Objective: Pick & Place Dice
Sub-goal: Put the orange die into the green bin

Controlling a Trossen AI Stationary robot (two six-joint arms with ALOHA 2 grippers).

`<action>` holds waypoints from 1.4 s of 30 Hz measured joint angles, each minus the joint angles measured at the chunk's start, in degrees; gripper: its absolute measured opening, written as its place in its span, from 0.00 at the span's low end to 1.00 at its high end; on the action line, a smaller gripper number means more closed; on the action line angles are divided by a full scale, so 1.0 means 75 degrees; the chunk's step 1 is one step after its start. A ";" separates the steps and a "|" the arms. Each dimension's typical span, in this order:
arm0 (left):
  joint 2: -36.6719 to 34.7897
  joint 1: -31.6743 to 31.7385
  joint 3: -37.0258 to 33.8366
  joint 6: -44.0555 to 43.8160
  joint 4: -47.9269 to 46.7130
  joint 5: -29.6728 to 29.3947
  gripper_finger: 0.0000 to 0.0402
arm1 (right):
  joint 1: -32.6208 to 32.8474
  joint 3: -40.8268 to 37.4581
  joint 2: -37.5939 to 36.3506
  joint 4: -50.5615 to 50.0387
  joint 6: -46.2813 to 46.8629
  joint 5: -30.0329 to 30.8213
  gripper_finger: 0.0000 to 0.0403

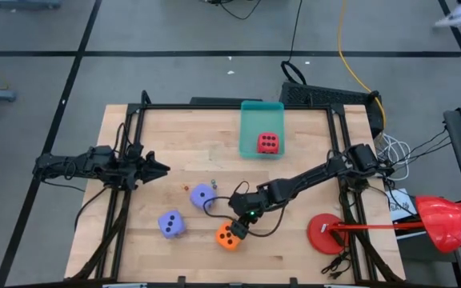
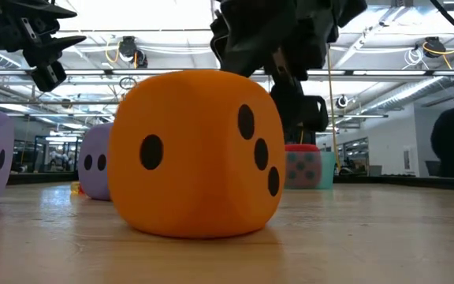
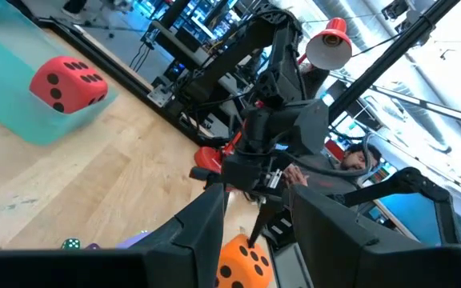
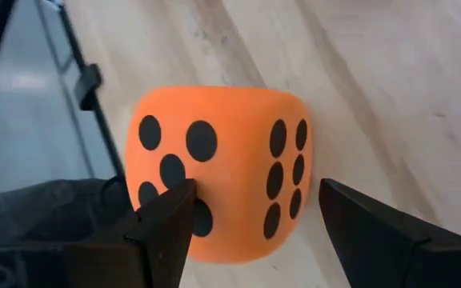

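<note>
**One die in the tray, three to go**

Progress check: the red die [image 1: 268, 143] already sits in the teal tray [image 1: 251, 114], well beyond the right gripper [image 1: 236, 228]. That gripper is right over the orange die [image 1: 229, 237] with its fingers spread wide, one over the cube, the other beside it. Looks like it's lining up the grab, not holding yet as far as I can tell. The two purple dice [image 1: 202, 194] [image 1: 172, 224] lie on the table off to its side, untouched. So roughly a quarter done by my count.

The left gripper [image 1: 160, 168] is parked away from all the dice, jaws partly open, nothing in them.

What each view adds: the right wrist view shows one finger overlapping the orange die [image 4: 218, 170], with a gap on one side, which the overhead shot can't resolve. The low view shows that die [image 2: 195, 151] resting flat on the wood. Only the overhead shows all four dice at once.
</note>
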 joint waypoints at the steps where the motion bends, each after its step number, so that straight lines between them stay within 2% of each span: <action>1: 0.0000 0.0000 0.0000 0.0002 0.0001 0.0000 0.38 | 0.0026 -0.0093 0.0000 0.0214 0.0061 -0.0008 0.63; 11: 0.0000 -0.0001 0.0000 0.0006 0.0000 -0.0001 0.38 | 0.0254 -0.0316 0.0006 0.1534 0.0819 0.0024 0.63; 16: 0.0000 -0.0001 0.0000 0.0009 0.0000 -0.0001 0.38 | 0.0350 -0.0316 0.0006 0.1513 0.0812 0.0312 0.60; 22: 0.0000 -0.0003 0.0000 0.0012 0.0000 -0.0003 0.38 | 0.0476 -0.0316 0.0006 0.1481 0.0594 0.0862 0.45; 26: 0.0000 0.0000 0.0000 0.0012 0.0000 0.0000 0.38 | 0.0540 -0.0316 0.0006 0.1475 0.0432 0.0888 0.32; 34: -0.0001 -0.0001 0.0000 0.0012 0.0000 -0.0003 0.38 | 0.0612 -0.0316 0.0006 0.1498 0.0371 0.1469 0.04; 42: 0.0000 -0.0002 0.0000 0.0012 0.0001 -0.0003 0.38 | 0.0621 -0.0308 0.0006 0.1513 0.0427 0.1641 0.00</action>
